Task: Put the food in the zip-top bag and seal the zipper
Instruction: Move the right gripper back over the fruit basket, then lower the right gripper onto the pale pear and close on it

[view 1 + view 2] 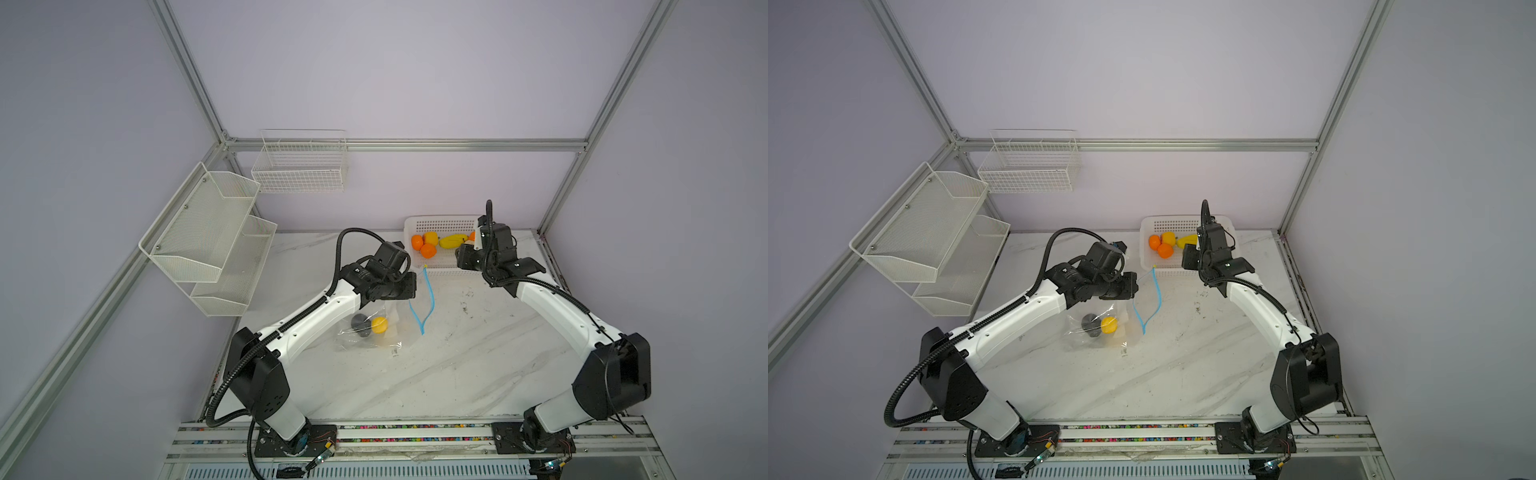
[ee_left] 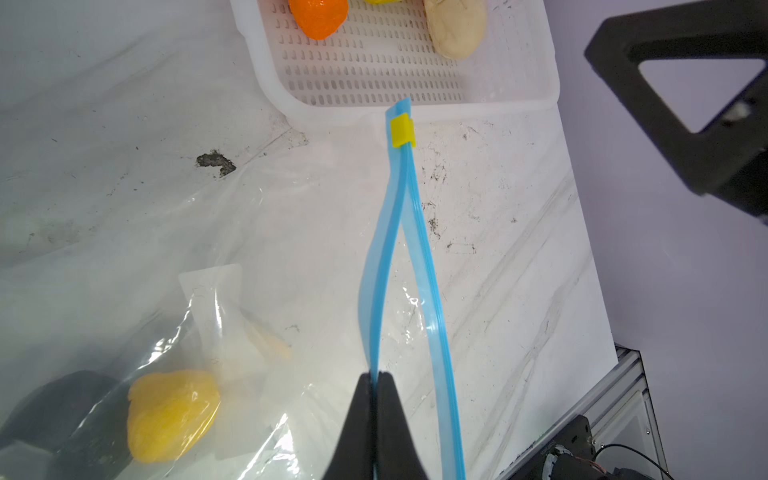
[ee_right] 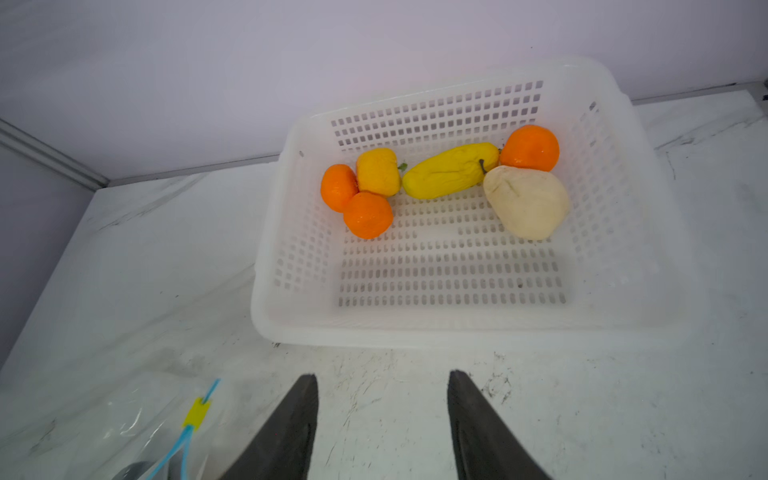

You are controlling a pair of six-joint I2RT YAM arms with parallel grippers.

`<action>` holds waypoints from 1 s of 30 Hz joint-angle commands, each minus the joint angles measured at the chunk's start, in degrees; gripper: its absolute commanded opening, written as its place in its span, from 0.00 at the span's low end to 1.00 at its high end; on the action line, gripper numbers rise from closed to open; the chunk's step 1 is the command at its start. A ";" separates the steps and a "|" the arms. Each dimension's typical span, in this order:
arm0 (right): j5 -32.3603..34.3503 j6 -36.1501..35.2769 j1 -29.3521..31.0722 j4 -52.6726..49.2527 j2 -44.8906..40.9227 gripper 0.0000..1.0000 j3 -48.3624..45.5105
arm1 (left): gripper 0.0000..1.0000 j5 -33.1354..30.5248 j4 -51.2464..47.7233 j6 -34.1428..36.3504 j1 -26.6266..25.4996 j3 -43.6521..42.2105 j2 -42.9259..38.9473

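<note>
Zipper (image 2: 374,291) is pinched by left end effector (image 2: 377,374) while right end effector (image 3: 382,374) gapes empty near basket (image 3: 457,332).

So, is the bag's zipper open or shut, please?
Open: the zipper strips bow apart past the yellow slider; the left gripper pinches one.

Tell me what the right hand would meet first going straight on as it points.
Probably the near wall of the white basket: the open right hand points at it across the table. Its downward tilt is unclear, so the table could come first.
</note>
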 commanded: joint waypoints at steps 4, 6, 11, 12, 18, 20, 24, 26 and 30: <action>3.05 -5.26 -4.76 3.68 8.90 0.53 6.09 | 0.00 1.43 2.46 0.60 0.02 1.60 0.26; 4.42 -6.63 -6.26 4.02 12.33 0.54 8.48 | 0.00 1.59 2.57 0.40 0.02 1.76 0.51; 6.21 -11.39 -8.72 4.06 19.67 0.54 15.19 | 0.00 2.03 2.53 0.25 0.02 2.17 1.24; 6.17 -12.26 -9.17 4.24 21.03 0.54 16.38 | 0.00 1.96 2.55 0.12 0.06 2.21 1.27; 4.61 -13.54 -11.24 2.46 29.09 0.55 24.28 | 0.00 1.57 2.02 0.43 0.03 2.55 1.31; 3.45 -13.69 -12.08 2.02 30.91 0.56 25.86 | 0.00 1.32 1.87 0.60 0.02 2.85 1.36; 1.64 -13.92 -13.24 1.14 33.70 0.59 28.24 | 0.00 1.69 1.65 0.47 0.10 3.42 1.96; 1.23 -13.98 -13.53 1.00 34.76 0.62 28.88 | 0.00 1.90 1.51 0.51 0.02 3.69 2.34; 0.94 -14.44 -13.71 0.66 36.93 0.70 30.34 | 0.00 2.11 1.19 0.59 0.02 4.35 2.86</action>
